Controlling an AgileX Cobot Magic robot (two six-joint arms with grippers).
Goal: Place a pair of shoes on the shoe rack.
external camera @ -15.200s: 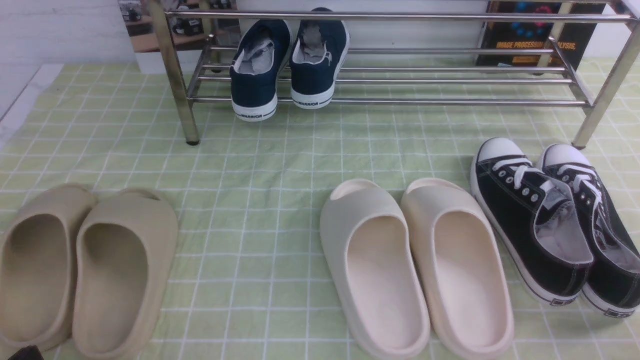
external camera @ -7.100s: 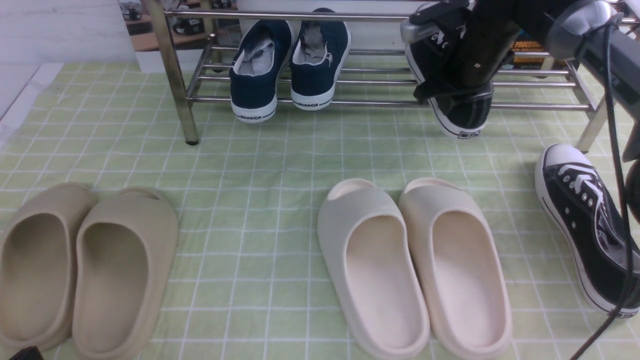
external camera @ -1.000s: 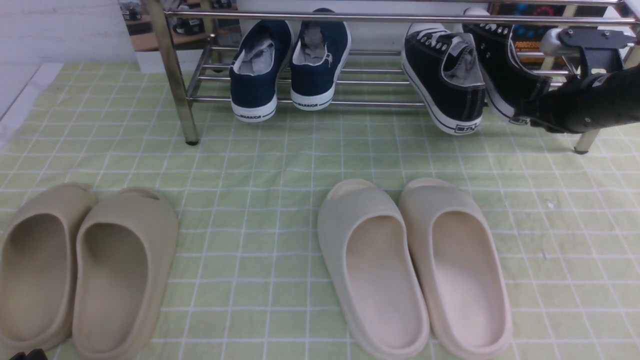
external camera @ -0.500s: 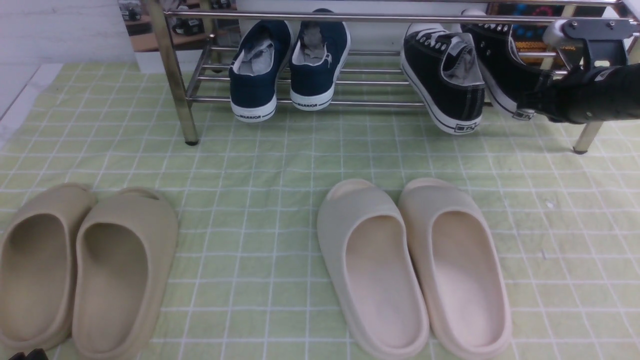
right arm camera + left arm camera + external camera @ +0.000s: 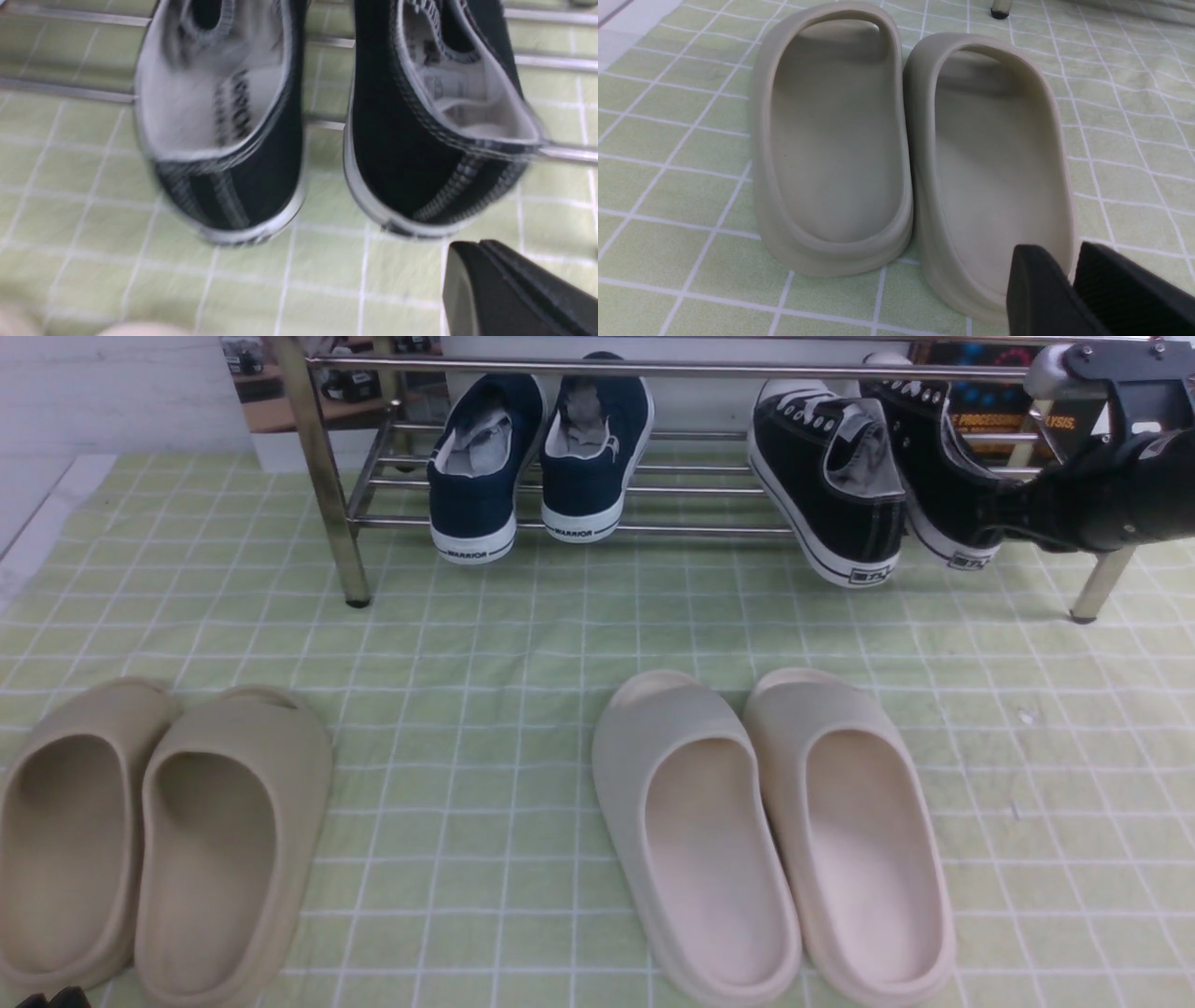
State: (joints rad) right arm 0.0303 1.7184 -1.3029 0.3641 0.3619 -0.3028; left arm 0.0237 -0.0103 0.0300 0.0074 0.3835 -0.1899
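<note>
The two black canvas sneakers stand side by side on the right part of the chrome shoe rack [image 5: 672,530], toes inward, heels hanging over the front bar. One is on the left [image 5: 831,476], the other on the right [image 5: 943,485]. In the right wrist view both heels show, the left one [image 5: 224,140] and the right one [image 5: 420,163]. My right gripper [image 5: 1013,513] is shut and empty, just beside the right sneaker's heel; it also shows in the right wrist view [image 5: 472,261]. My left gripper [image 5: 1069,266] is part open and empty, low over a beige slipper's heel.
Navy WARRIOR sneakers [image 5: 537,457] sit on the rack's left part. Cream slippers [image 5: 775,831] lie mid-cloth, beige slippers [image 5: 159,831] at the near left, also in the left wrist view [image 5: 831,140]. Rack legs stand at the left [image 5: 327,485] and right [image 5: 1097,588].
Both black sneakers went from the cloth onto the rack. In the last second my right gripper has drawn up and to the right, away from the right sneaker's heel.
</note>
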